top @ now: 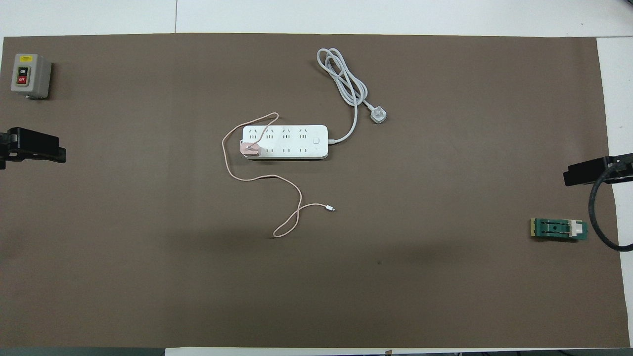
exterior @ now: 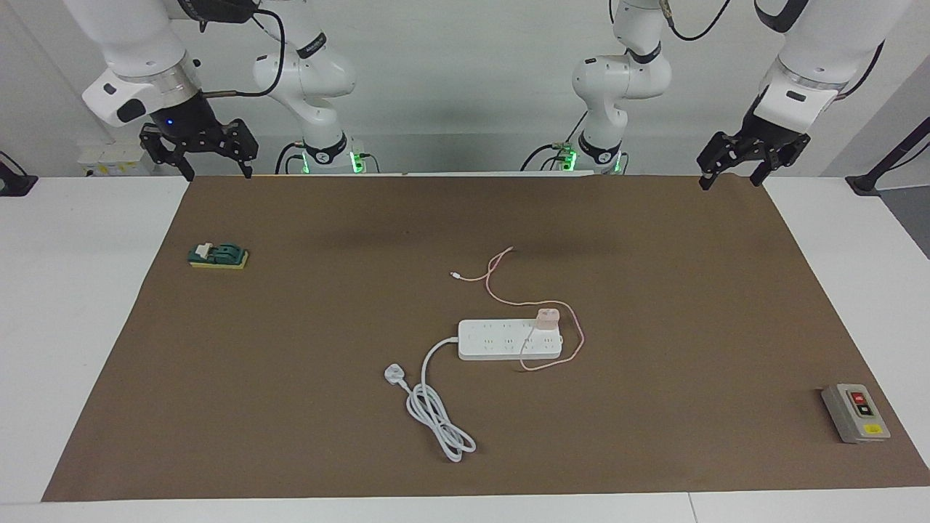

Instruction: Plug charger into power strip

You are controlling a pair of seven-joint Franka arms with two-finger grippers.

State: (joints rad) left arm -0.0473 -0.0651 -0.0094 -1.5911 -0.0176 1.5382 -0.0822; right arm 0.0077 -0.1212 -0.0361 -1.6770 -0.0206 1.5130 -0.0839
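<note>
The white power strip (exterior: 501, 340) (top: 292, 141) lies flat in the middle of the brown mat. The pale-pink charger (exterior: 546, 318) (top: 249, 148) stands upright on the strip's end toward the left arm, in the socket row nearer the robots. Its prongs are hidden. Its thin pink cable (exterior: 508, 294) (top: 292, 217) loops round that end and trails toward the robots. My left gripper (exterior: 732, 180) (top: 32, 146) and right gripper (exterior: 219, 173) (top: 591, 170) hang open and empty over the mat's left and right sides, about halfway along. Both arms wait, far from the strip.
The strip's thick white cord (exterior: 436, 410) (top: 346, 81) with its white plug (exterior: 393, 374) (top: 379, 116) lies coiled farther from the robots. A grey switch box (exterior: 856, 412) (top: 29, 75) sits at the left arm's end. A green and yellow block (exterior: 218, 256) (top: 559, 229) sits at the right arm's end.
</note>
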